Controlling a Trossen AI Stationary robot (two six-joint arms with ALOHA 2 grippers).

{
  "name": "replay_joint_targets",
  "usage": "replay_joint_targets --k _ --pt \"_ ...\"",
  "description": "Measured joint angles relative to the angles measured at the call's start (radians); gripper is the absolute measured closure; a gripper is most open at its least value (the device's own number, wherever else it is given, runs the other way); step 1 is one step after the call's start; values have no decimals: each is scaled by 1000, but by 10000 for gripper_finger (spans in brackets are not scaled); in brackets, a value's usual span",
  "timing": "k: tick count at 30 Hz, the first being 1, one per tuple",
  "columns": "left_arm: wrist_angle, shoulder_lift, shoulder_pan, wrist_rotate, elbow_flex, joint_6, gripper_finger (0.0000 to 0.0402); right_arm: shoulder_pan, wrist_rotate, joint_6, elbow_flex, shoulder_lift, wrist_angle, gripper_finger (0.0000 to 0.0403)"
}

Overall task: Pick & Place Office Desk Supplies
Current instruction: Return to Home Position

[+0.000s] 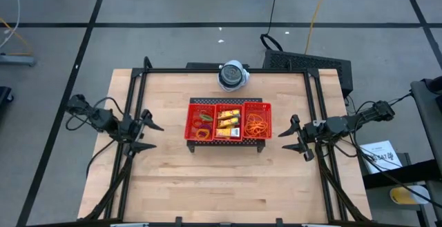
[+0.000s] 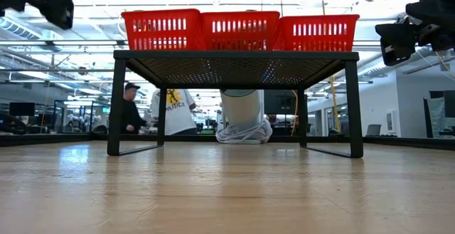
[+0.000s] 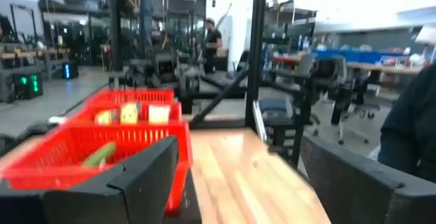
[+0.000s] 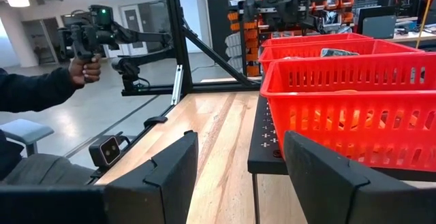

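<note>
Bench (image 1: 207, 179): pale wood planks with a smooth top. Black rails (image 1: 173, 70) frame the edges, and the arms' struts cover parts of both sides in your overhead view.
Stand (image 2: 234, 67): black, with a flat perforated top on four square legs, set mid-bench. From above you see only a sliver of it under the tray.
Tray (image 1: 228, 101): red plastic mesh with three rectangular compartments in a row, sitting on the stand. From bench height its slotted walls hide everything inside.
Left arm (image 1: 103, 119): dark, at the bench's left edge, well apart from the tray. Your left jaws are spread wide with nothing between them.
Right arm (image 1: 345, 122): dark, at the right edge, also well apart from the tray. Your right jaws are part open and hold nothing.
Person (image 4: 34, 91): beyond the bench in the right wrist view. Only a dark-sleeved arm, a hand and a grey-trousered leg show; the rest is cut off.
Device (image 1: 233, 75): round and white-grey, just behind the tray at the far edge. From bench height you see only its lower body under the stand.
Packets (image 1: 228, 122): yellow rectangles in the middle compartment. You can't read the labels.
Bands (image 1: 257, 123): thin orange loops tangled in the right compartment. Their count is unclear.
Rings (image 1: 202, 125): small overlapping loops in orange, green and purple, in the left compartment. They are too small for you to separate.
</note>
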Motion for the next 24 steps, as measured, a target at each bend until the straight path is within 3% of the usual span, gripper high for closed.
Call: replay_joint_targets --k 7,12,18,24 --pt "152 0 1 43 -121 18 84 0 0 0 0 0 0 197" --pt "239 2 1 155 -168 17 76 0 0 0 0 0 0 197" --pt "152 2 1 183 -168 45 84 0 0 0 0 0 0 197" --pt "60 3 1 134 -166 -26 88 0 0 0 0 0 0 197"
